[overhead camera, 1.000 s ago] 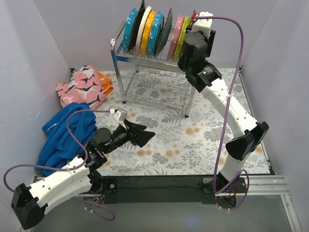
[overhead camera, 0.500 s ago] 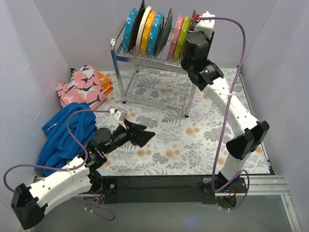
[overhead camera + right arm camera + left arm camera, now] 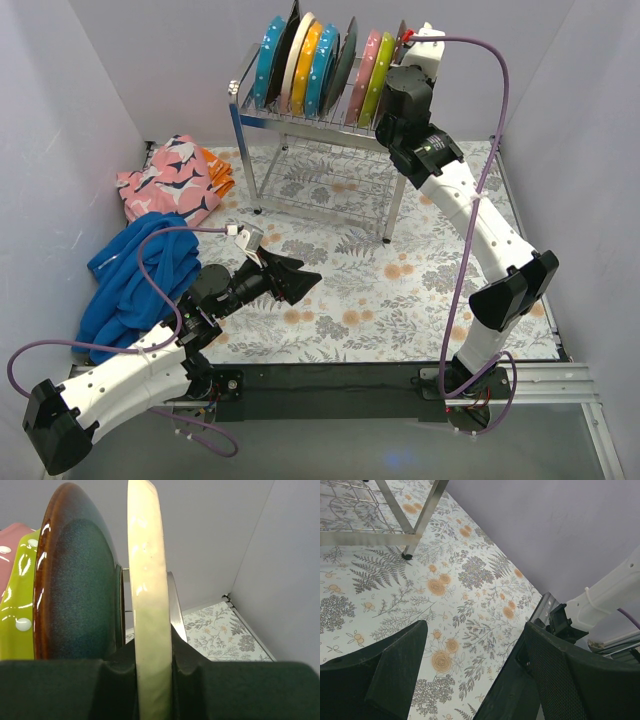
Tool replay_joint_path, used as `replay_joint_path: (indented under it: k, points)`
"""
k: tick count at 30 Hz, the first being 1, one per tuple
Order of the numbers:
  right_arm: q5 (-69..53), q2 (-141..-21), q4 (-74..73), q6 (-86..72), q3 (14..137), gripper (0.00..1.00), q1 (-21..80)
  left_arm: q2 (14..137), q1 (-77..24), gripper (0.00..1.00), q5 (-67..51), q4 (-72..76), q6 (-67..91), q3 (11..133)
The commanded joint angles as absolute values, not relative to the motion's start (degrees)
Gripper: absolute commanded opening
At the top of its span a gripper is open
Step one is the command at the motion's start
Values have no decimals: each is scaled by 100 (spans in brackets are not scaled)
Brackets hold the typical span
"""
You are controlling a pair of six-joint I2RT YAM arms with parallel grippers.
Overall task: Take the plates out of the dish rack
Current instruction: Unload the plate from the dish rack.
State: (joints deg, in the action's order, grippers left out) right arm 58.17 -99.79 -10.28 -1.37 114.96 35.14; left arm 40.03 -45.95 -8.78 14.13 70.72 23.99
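The right gripper (image 3: 152, 667) presses its two pads on both faces of the cream plate (image 3: 147, 580). This plate stands upright on its edge at the right end of the dish rack (image 3: 300, 122), just beside a dark plate (image 3: 80, 585). To do this step well, I think the grip must be firm first, and then the plate should rise straight along its slot without leaning on the dark neighbour, because a glazed rim may slip. The left gripper (image 3: 470, 665) is wide and empty, well above the tabletop (image 3: 400, 290).
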Motion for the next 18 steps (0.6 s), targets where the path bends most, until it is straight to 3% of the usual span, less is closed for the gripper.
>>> replay_joint_path:
  k: [1, 18]
  points:
    - [5898, -9756, -712, -264, 11487, 1, 3480, 3946, -4623, 76, -835, 1415, 7014, 2408]
    - [5221, -9219, 677, -17, 11065, 1, 3489, 3973, -4623, 76, -835, 1415, 7005, 2400]
